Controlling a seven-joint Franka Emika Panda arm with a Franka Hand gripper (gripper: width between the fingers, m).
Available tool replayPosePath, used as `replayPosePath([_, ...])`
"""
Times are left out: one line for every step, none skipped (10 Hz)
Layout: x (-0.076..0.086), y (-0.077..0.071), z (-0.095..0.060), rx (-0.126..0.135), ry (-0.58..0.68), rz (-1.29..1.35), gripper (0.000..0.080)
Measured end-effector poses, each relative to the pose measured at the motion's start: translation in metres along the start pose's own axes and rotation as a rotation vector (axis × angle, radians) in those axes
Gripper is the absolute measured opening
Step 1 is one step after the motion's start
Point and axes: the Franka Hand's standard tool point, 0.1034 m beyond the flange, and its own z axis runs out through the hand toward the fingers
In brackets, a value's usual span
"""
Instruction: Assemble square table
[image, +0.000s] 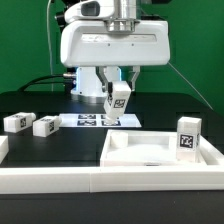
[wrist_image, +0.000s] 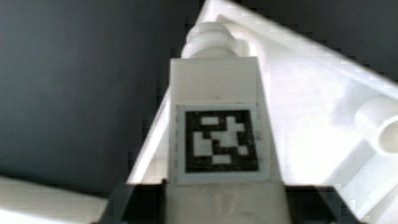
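My gripper (image: 117, 92) is shut on a short white tagged leg (image: 116, 104) and holds it above the black table, behind the far left corner of the square slab (image: 160, 150). In the wrist view the leg (wrist_image: 217, 110) fills the middle, its tag facing the camera and its threaded tip pointing away. My dark fingers (wrist_image: 139, 200) press its sides. The slab's corner (wrist_image: 338, 90) lies beyond the tip. Two more legs (image: 17, 121) (image: 46, 125) lie at the exterior view's left. A fourth leg (image: 188, 135) stands upright by the slab's right rim.
The marker board (image: 85, 120) lies flat on the table behind the held leg. A long white rail (image: 60, 178) borders the black surface at the front. The robot's white base (image: 110, 50) stands at the back.
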Motion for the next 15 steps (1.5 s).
replayPosePath([-0.002, 0.000, 0.001, 0.019, -0.028, 0.048, 0.0290])
replayPosePath([0.005, 0.004, 0.000, 0.045, -0.050, 0.094, 0.0290])
replayPosePath([0.017, 0.012, -0.001, 0.067, -0.053, 0.151, 0.0290])
replayPosePath([0.023, 0.016, 0.000, 0.071, -0.046, 0.172, 0.0290])
replayPosePath([0.022, 0.016, 0.001, 0.070, -0.049, 0.167, 0.0290])
replayPosePath([0.021, 0.016, 0.001, 0.069, -0.049, 0.167, 0.0290])
replayPosePath([0.021, 0.016, 0.001, 0.070, -0.050, 0.167, 0.0290])
replayPosePath([0.021, 0.016, 0.001, 0.070, -0.050, 0.167, 0.0290])
replayPosePath([0.021, 0.016, 0.003, 0.076, -0.055, 0.179, 0.0290])
replayPosePath([0.024, 0.018, 0.005, 0.097, -0.068, 0.212, 0.0290])
replayPosePath([0.033, 0.021, 0.007, 0.099, -0.065, 0.216, 0.0290])
replayPosePath([0.038, 0.023, 0.009, 0.096, -0.060, 0.211, 0.0290])
replayPosePath([0.036, 0.022, 0.010, 0.097, -0.064, 0.211, 0.0290])
replayPosePath([0.037, 0.025, 0.010, 0.082, -0.043, 0.205, 0.0290])
replayPosePath([0.038, 0.035, 0.009, 0.031, 0.029, 0.193, 0.0290])
